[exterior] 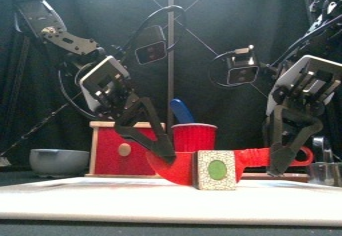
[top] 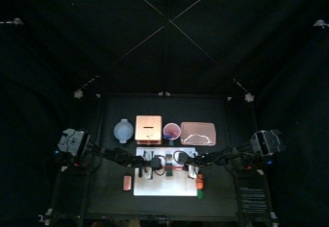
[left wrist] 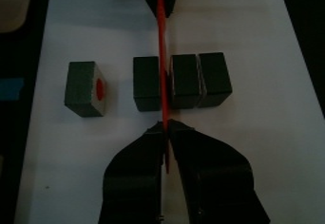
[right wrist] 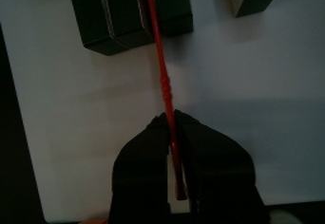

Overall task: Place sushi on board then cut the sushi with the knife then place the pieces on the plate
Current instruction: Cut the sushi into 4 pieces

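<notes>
At frame centre: held red knife (left wrist: 162, 38) across sushi roll (left wrist: 191, 81), left gripper (left wrist: 162, 126) and right gripper (right wrist: 170, 119) clamped on its ends; judged it light, stiff, separable; best pinched by flat sides.

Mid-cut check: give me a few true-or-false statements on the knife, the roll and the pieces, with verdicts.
1. The left gripper and the right gripper both hold the red knife. True.
2. One piece lies apart from the roll. True.
3. The roll lies on the tray. False: it lies on the board, in front of the tray.
4. The blue knife is doing the cutting. False: the blue knife stands in the cup.
</notes>
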`<state>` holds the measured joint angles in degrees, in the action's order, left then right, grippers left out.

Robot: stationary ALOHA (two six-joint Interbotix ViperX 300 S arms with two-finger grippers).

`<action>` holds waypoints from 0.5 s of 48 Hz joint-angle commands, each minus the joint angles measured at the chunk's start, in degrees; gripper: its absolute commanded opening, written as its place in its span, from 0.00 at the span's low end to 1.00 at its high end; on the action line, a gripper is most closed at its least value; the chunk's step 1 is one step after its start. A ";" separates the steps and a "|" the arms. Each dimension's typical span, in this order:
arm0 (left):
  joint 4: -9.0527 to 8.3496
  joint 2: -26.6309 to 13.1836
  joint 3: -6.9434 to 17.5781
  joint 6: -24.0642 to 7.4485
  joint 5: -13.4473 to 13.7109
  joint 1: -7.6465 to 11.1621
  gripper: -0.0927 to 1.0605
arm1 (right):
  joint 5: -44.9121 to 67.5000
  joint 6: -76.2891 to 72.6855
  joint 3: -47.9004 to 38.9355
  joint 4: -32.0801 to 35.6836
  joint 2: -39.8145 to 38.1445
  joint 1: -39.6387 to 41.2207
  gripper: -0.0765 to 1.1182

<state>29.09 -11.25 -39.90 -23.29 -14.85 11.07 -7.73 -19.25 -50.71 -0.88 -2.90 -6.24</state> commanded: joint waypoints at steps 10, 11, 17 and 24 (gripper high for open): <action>-0.35 0.97 0.97 -0.18 -0.18 -1.32 0.53 | 0.18 -0.53 1.14 0.79 -0.88 1.76 0.38; -0.53 1.05 0.97 -0.18 -0.18 -1.41 0.53 | 0.18 -0.53 1.14 0.88 -0.88 1.85 0.38; -0.97 1.41 0.97 -0.18 -0.18 -1.41 0.53 | 0.18 -0.53 1.32 1.05 -0.88 1.85 0.38; -0.97 2.02 0.97 -0.18 -0.18 -1.41 0.53 | -0.18 -0.53 1.32 1.05 -1.58 1.76 0.38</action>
<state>28.39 -11.16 -39.90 -23.38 -14.77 9.49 -7.91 -19.34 -50.36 0.18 -2.90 -5.10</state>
